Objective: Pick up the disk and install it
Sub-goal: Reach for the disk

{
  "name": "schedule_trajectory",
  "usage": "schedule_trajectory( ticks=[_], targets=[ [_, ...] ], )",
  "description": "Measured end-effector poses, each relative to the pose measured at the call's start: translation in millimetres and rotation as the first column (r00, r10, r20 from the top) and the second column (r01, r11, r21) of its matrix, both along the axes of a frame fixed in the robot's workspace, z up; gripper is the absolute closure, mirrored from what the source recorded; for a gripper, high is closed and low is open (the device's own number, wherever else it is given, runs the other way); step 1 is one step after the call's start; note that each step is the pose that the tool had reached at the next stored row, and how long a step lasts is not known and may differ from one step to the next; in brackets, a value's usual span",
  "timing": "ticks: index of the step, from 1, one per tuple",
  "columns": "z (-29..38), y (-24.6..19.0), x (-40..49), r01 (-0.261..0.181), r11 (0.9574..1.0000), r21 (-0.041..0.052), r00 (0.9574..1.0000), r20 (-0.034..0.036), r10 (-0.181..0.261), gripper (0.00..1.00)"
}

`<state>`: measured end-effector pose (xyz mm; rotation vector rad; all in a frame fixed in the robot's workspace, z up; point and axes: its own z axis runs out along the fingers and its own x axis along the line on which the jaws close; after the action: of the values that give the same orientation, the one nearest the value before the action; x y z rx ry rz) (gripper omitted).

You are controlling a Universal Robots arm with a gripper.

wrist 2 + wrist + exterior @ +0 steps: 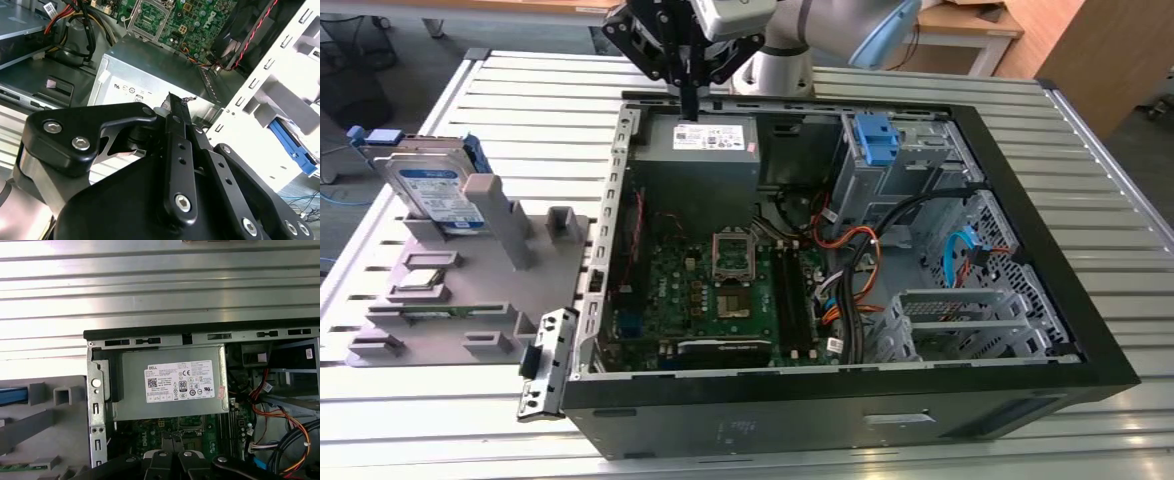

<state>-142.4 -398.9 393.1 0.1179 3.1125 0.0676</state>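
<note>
Black open desktop computer case (854, 425) lies on slatted aluminium table (520, 85), green motherboard (707, 285) exposed inside. Toward exterior view's left, outside case, pale grey plastic fixture (454, 300) holds flat silver-grey metal disk (438, 190), blue-and-white label, bright blue bracket, standing upright on edge, untouched. Farther back, black two-finger gripper (690, 105) points down over grey power-supply box with white sticker (700, 150); fingers pressed together, grasping nothing. Tips seem just above box; contact hard to judge. Gripper well apart from disk.
</note>
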Motion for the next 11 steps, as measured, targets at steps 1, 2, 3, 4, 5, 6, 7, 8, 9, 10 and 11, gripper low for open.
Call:
schedule_trajectory(
  ticks=[1, 2, 3, 4, 5, 6, 7, 8, 9, 10, 11],
  targets=[
    [0.0, 0.0, 0.0, 0.0, 1.0, 0.0, 1.0, -0.0001, 0.0, 0.89],
    [0.0, -0.1, -0.1, 0.0, 1.0, 0.0, 1.0, -0.0001, 0.0, 0.89],
    [0.0, -0.1, -0.1, 0.0, 1.0, 0.0, 1.0, 0.0, 0.0, 0.89],
    [0.0, 0.0, -0.2, 0.0, 1.0, 0.0, 1.0, 0.0, 0.0, 0.89],
    [0.0, -0.1, -0.2, 0.0, 1.0, 0.0, 1.0, 0.0, 0.0, 0.89],
    [0.0, 0.0, -0.4, 0.0, 1.0, 0.0, 1.0, -0.0001, 0.0, 0.89],
    [0.0, 0.0, -0.6, 0.0, 1.0, 0.0001, 1.0, 0.0, 0.0, 0.89],
    [0.0, 0.0, -0.8, 0.0, 1.0, 0.0, 1.0, 0.0, 0.0, 0.89],
    [0.0, -0.1, -1.2, 0.0, 1.0, 0.0, 1.0, 0.0, 0.0, 0.89],
    [0.0, -0.1, -1.8, 0.0, 1.0, 0.0001, 1.0, 0.0, 0.0, 0.89],
    [0.1, -0.1, -2.7, 0.0, 1.0, 0.0, 1.0, -0.0001, 0.0, 0.89]
  ],
)
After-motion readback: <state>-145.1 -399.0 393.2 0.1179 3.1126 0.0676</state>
